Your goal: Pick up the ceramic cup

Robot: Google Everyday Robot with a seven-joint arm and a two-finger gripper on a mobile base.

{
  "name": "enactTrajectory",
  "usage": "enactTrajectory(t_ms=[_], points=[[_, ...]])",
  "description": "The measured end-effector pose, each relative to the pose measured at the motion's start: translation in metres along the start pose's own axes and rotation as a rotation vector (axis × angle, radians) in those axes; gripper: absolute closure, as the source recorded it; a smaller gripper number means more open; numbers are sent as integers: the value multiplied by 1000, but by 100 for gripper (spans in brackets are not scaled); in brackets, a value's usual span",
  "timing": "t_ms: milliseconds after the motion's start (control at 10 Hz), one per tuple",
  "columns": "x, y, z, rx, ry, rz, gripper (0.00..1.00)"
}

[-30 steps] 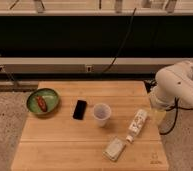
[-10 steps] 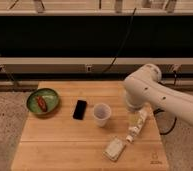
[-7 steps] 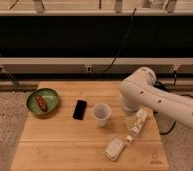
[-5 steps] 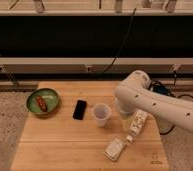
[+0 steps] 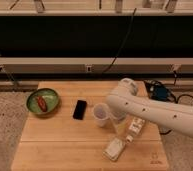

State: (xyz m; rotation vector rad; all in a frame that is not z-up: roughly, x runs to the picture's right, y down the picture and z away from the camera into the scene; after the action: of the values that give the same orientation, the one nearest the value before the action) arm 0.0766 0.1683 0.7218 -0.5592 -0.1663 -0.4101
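Note:
The ceramic cup (image 5: 100,114) is a small pale tapered cup with a round rim. It stands upright near the middle of the wooden table (image 5: 55,145). My white arm (image 5: 150,112) reaches in from the right, and its end hangs over the spot just right of the cup. The gripper (image 5: 116,120) hovers well above the table beside the cup's right side, very close to it and partly hidden under the arm. The cup rests on the table.
A black phone (image 5: 80,109) lies just left of the cup. A green bowl (image 5: 42,102) holding an orange-red item stands at the far left. A white labelled bottle (image 5: 135,128) lies right of the cup, and a pale flat packet (image 5: 115,149) lies near the front edge.
My arm has swung from the table's right side leftward and down, bringing its end next to the cup. The cup, phone, bowl and bottle have not moved.

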Motion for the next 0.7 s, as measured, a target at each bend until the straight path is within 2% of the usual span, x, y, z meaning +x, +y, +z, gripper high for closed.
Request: enactTrajectory(t_ms=[200,400,700], points=[[-7,-2,4,-5,-14,-14,20],[-3,0,21,2,-26,-25,20],[-4,5,32,-1,-38,-40,20]])
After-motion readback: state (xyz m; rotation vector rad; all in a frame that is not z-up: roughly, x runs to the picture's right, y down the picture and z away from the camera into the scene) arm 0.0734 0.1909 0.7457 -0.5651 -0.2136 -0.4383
